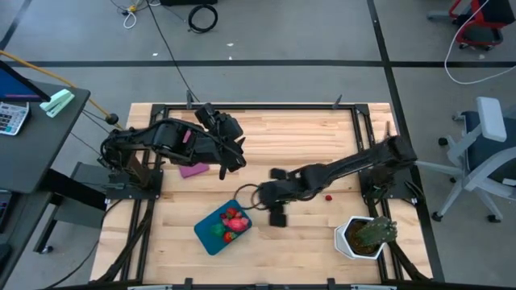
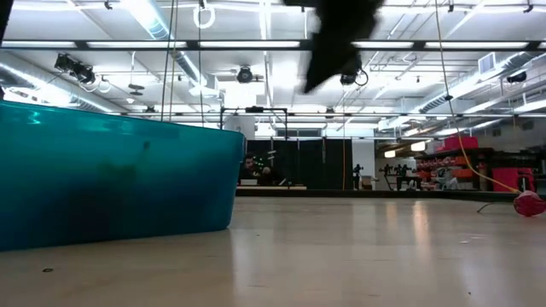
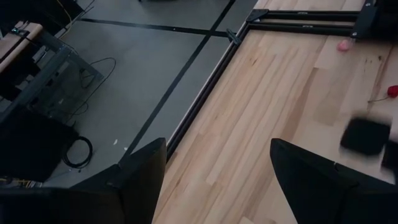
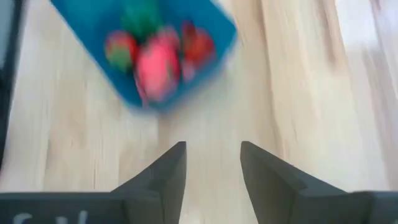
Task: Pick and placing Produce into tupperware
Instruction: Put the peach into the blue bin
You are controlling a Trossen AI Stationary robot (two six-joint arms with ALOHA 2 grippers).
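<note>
The teal tupperware [image 1: 211,238] sits near the table's near edge, and its wall fills the left of the low view [image 2: 111,175]. Red, pink and green produce [image 1: 232,221] lies inside it, also seen in the right wrist view [image 4: 155,56]. One small red piece [image 1: 328,196] rests on the wood to its right and shows in the low view [image 2: 529,203]. My right gripper [image 1: 256,196] hovers open just right of and beyond the tupperware [image 4: 213,149]. My left gripper [image 1: 235,157] hangs open above the table's middle [image 3: 217,149].
A flat purple rectangle [image 1: 193,170] lies under my left arm. A spiky green plant in a white pot [image 1: 367,235] stands at the near right corner. A small pink piece [image 3: 342,45] lies by the black frame. Bare wood [image 1: 306,137] stretches across the far middle.
</note>
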